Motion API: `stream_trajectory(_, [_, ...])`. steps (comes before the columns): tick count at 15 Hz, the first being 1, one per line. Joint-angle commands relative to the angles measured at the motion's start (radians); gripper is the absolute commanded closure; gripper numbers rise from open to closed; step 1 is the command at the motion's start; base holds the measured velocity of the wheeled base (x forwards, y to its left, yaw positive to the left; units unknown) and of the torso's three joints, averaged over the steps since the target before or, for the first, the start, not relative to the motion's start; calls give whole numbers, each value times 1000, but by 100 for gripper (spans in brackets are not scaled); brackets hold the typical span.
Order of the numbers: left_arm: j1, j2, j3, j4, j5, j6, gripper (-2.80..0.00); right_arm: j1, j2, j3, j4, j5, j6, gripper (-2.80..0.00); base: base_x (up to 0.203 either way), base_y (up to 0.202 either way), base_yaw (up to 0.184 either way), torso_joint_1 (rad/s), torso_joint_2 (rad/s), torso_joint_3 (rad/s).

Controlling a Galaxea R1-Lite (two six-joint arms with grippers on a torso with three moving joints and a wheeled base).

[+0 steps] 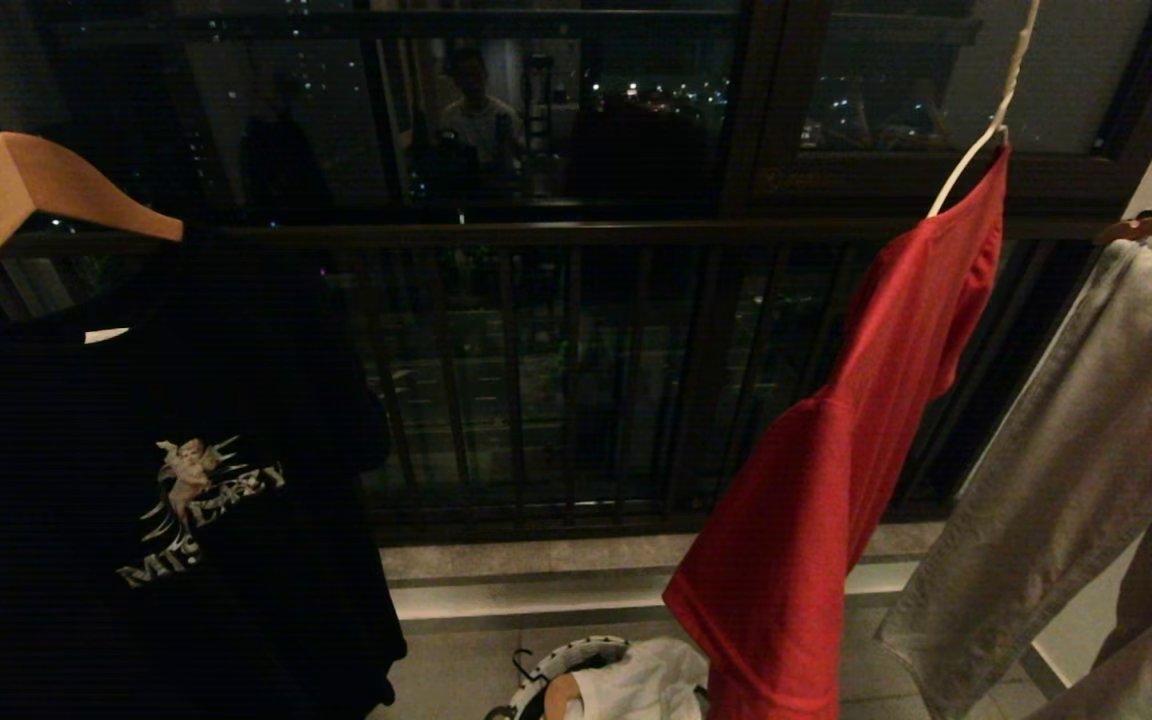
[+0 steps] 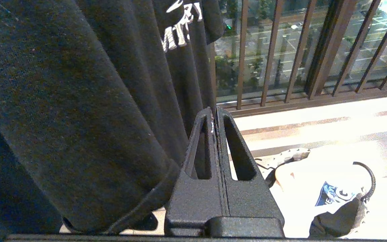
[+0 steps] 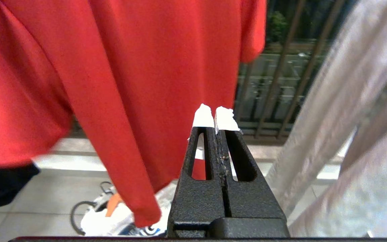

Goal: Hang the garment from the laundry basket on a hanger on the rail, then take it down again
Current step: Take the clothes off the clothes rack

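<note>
Hanging: red shirt (image 3: pixel 119 84) hung just beyond right gripper (image 3: pixel 216 116), apart.
Grippers: right and left gripper (image 2: pixel 214 112) clenched, empty.
Count: one red shirt, one basket (image 1: pixel 561 665).

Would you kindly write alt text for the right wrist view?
The shut right gripper, tips wrapped in white, points at the hanging red T-shirt. A grey garment hangs beside it, with the laundry basket on the floor below and a balcony railing behind.

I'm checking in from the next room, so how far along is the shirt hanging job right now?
Hanging looks done: the red T-shirt hangs on the white wire hanger, out of the laundry basket. Nothing is in hand: right gripper and left gripper are shut and empty.
</note>
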Motion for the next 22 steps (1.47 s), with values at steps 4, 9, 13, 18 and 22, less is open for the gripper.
stream_trajectory(4, [0, 1, 2, 0, 0, 0, 0, 0, 205, -178, 2, 26, -1, 0, 0, 0, 0, 0, 0, 0])
stream_trajectory(9, [0, 1, 2, 0, 0, 0, 0, 0, 361, -337, 11, 28, -1, 0, 0, 0, 0, 0, 0, 0])
stream_trajectory(13, [0, 1, 2, 0, 0, 0, 0, 0, 439, -456, 15, 99, -1, 0, 0, 0, 0, 0, 0, 0])
stream_trajectory(18, [0, 1, 2, 0, 0, 0, 0, 15, 541, -594, 15, 211, -1, 0, 0, 0, 0, 0, 0, 0])
stream_trajectory(22, [-1, 1, 2, 0, 0, 0, 0, 99, 579, -647, 15, 273, 1, 0, 0, 0, 0, 0, 0, 0])
